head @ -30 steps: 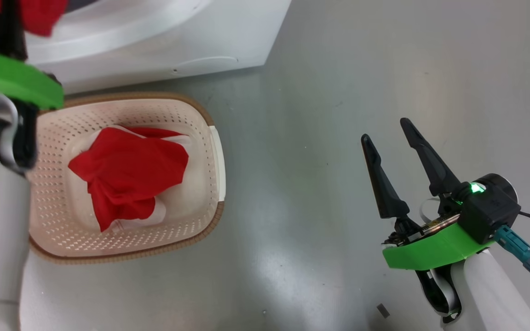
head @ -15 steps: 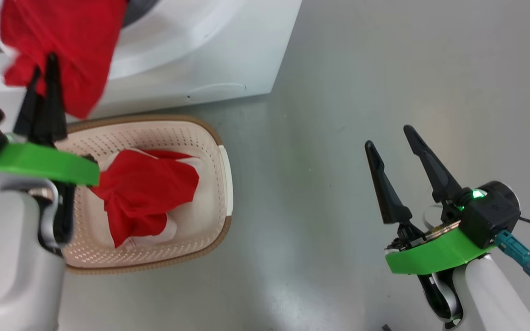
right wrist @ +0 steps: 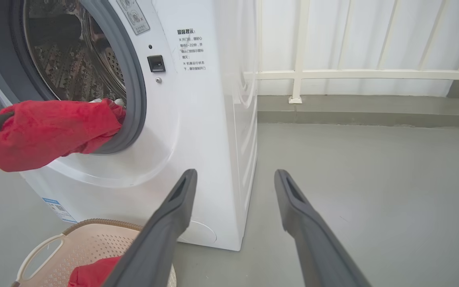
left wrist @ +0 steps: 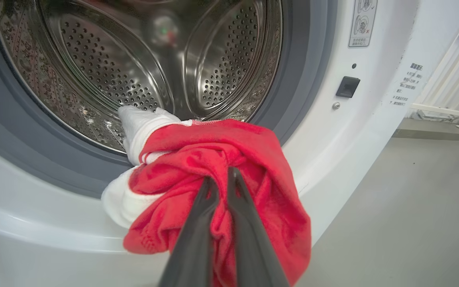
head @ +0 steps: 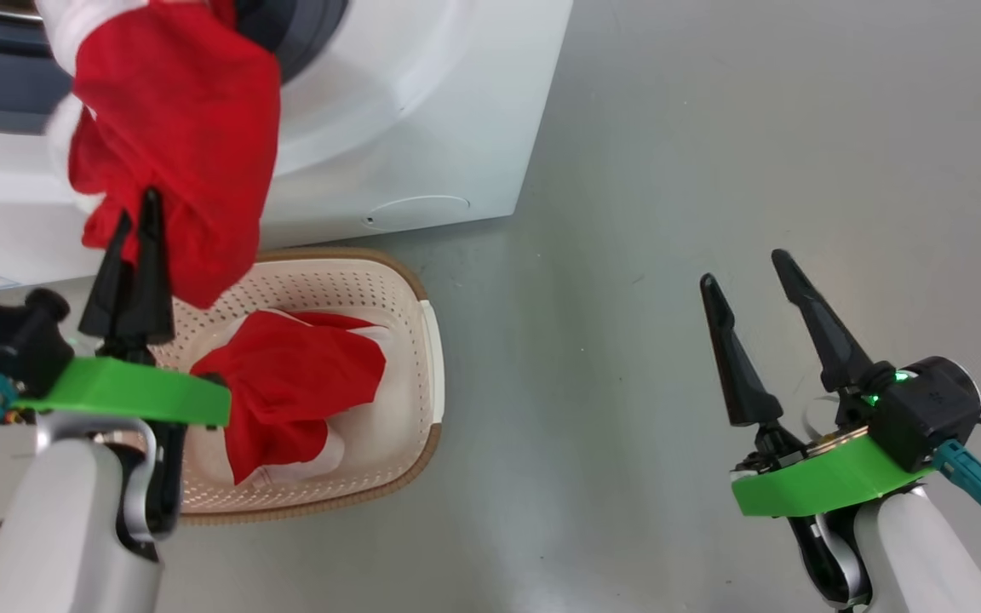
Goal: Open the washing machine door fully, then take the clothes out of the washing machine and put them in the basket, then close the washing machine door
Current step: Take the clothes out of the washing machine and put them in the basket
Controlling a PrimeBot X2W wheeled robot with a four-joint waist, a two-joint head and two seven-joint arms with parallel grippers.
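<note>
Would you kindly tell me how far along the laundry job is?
Done: the perforated steel drum stands exposed, and one bright red garment lies in the cream perforated plastic basket. In hand: the left gripper is shut on a second red-and-white garment, trailing from the drum's mouth. Left: basket it, then close the door.

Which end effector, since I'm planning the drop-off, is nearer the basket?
Left. The left end effector, shut on a red garment, is just past the basket's far rim; the right end effector, open, is over the floor well to its right.
</note>
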